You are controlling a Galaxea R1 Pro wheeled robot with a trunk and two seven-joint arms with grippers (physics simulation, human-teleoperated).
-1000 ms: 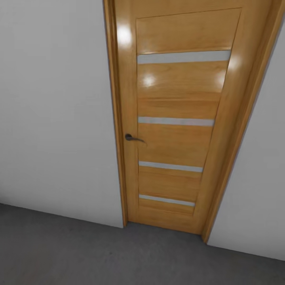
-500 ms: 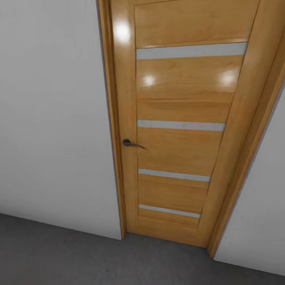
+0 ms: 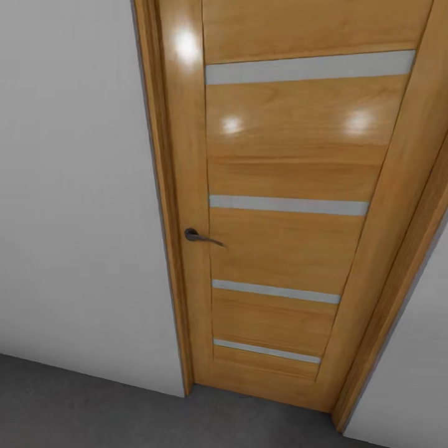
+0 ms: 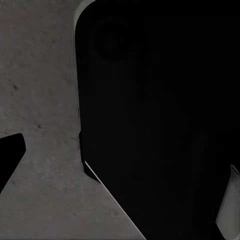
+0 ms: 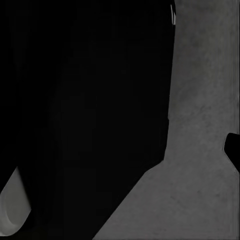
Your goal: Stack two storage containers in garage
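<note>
Head view: wooden door [image 3: 292, 186] shut, dark handle [image 3: 198, 236], grey-white wall [image 3: 74, 186], grey floor [image 3: 74, 404]. Bins: location unknown. Pincers: state cannot tell. Judged handling: bins light, stiff, slick; take hold at rim.

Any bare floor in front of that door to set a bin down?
Yes: grey floor lies bare below the white wall, left of the wooden door. Under the door only a thin strip shows. The door is shut, handle at its left edge.
</note>
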